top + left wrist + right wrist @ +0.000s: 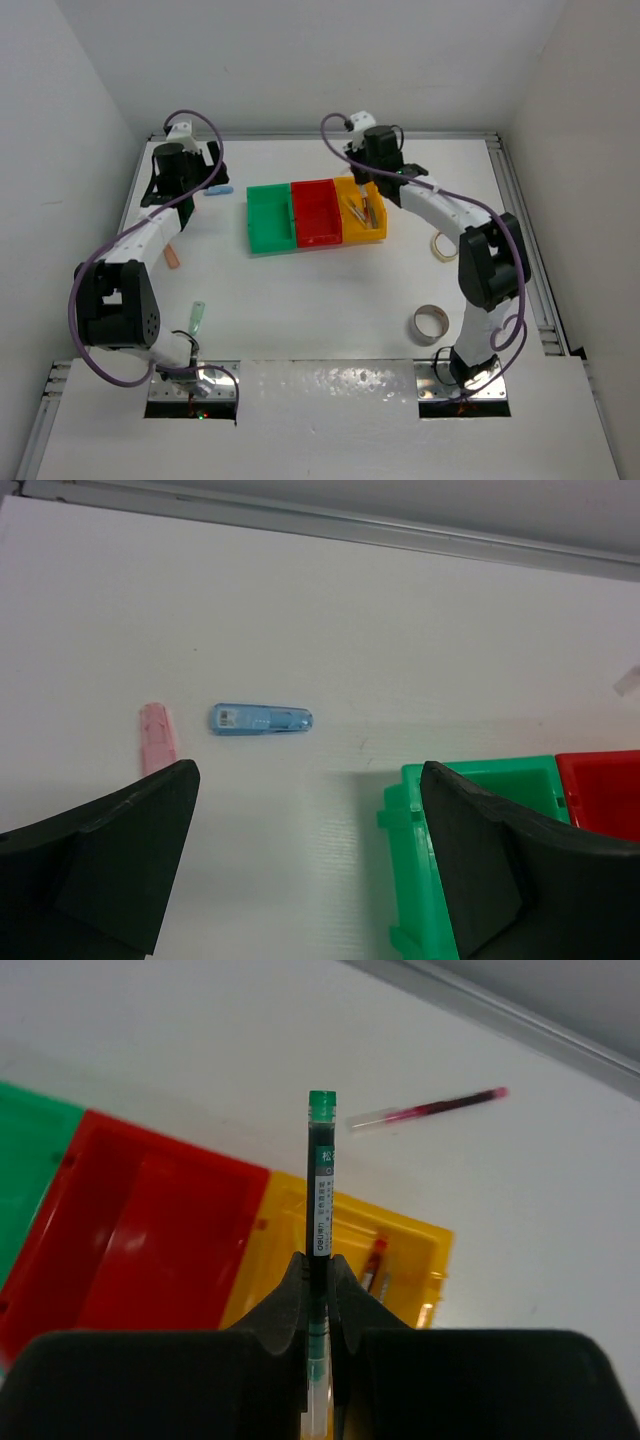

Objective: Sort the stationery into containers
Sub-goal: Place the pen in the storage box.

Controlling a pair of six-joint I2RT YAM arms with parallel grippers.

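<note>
Right jaws clamped on green-capped pen (320,1175) above the yellow bin (400,1222); left jaws apart.

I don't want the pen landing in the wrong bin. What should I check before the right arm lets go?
1. Grip: right gripper shut on pen: ok.
2. Aim: pen over yellow bin, not red bin: ok; it lines up over the yellow bin.
3. Room in yellow bin: ok; only a few pens lie inside.
4. Other arm: left gripper open and empty: ok.
5. Clearance: left gripper is well apart from right gripper in the top view: ok.
</note>
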